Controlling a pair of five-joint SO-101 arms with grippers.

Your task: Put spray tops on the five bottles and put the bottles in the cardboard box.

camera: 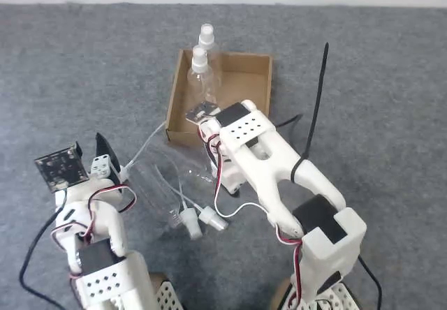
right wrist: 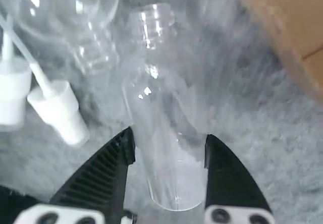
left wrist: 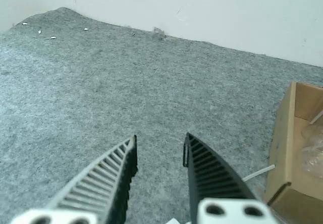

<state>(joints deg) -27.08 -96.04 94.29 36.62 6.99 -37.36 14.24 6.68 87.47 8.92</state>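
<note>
Bottle's direction: the uncapped bottle [right wrist: 156, 93] lies flat on its side on the grey carpet [camera: 377, 65]. Its long axis runs straight out from the right gripper [right wrist: 169, 135], with the open threaded neck at the far end and the round base nearest the wrist
Bottle's look: clear plastic and cylindrical, with a short shoulder below the neck and bright glints along its body; the carpet shows through it
Bottle's place: on the carpet between the cardboard box [right wrist: 287, 22] and the two loose spray tops [right wrist: 58, 110], close to the box's near wall
Right claw: spread to the bottle's width, one black ribbed jaw set against each side of the body near the base, so it has hold of the bottle
Left claw: the left gripper [left wrist: 160, 137] is well above bare carpet to the left of the box, with its jaws parted and nothing between them
Spray tops: white, each with a thin dip tube, lying side by side just beyond the bottle's flank
Other loose bottles: more clear bottles [camera: 157, 177] lie on the carpet near the spray tops, also without tops
Box: brown and open-topped, with two capped bottles [camera: 200, 72] standing upright in its left part
</note>
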